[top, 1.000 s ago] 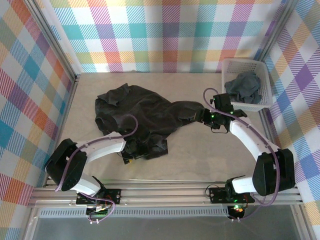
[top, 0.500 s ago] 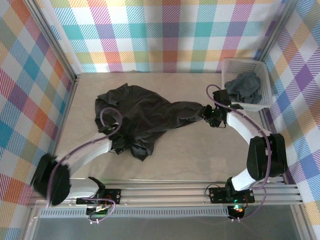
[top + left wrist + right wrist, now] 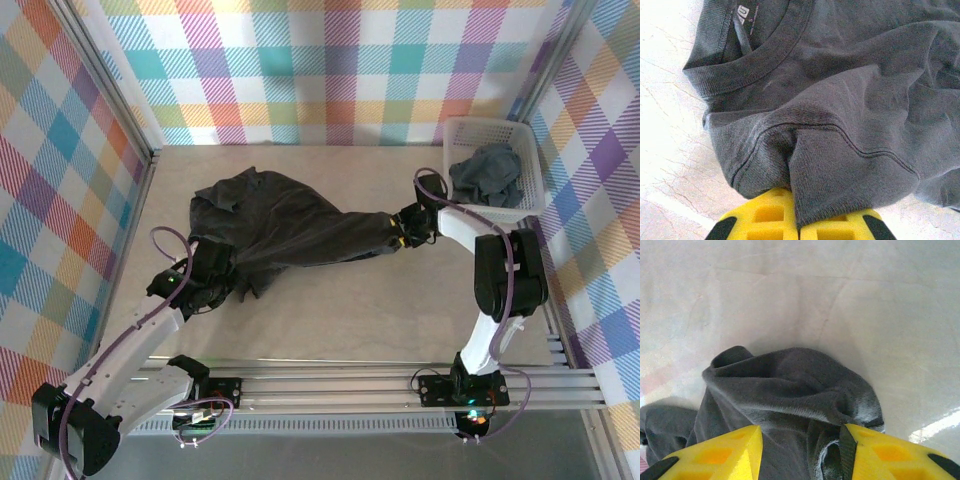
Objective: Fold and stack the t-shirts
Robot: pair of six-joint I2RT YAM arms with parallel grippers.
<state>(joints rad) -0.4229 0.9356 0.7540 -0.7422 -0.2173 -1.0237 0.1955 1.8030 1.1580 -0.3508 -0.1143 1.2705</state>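
The left gripper (image 3: pixel 798 222) was cut off at six o'clock of its wrist view, its tips buried under a fold of the shirt (image 3: pixel 850 100) — which ran off at twelve and three o'clock. The print on the collar label (image 3: pixel 744 12) was too small to read. The right gripper (image 3: pixel 800 452) was cropped at six o'clock likewise. From above, the basket (image 3: pixel 455 128) wall hid part of the other shirt (image 3: pixel 487 172).

The shirt (image 3: pixel 840 100) is matt knitted cloth (ribbed at the collar); the table (image 3: pixel 840 290) pale, matt, faintly veined; the fingers (image 3: pixel 765 222) smooth yellow plastic; the basket (image 3: pixel 535 185) white plastic.
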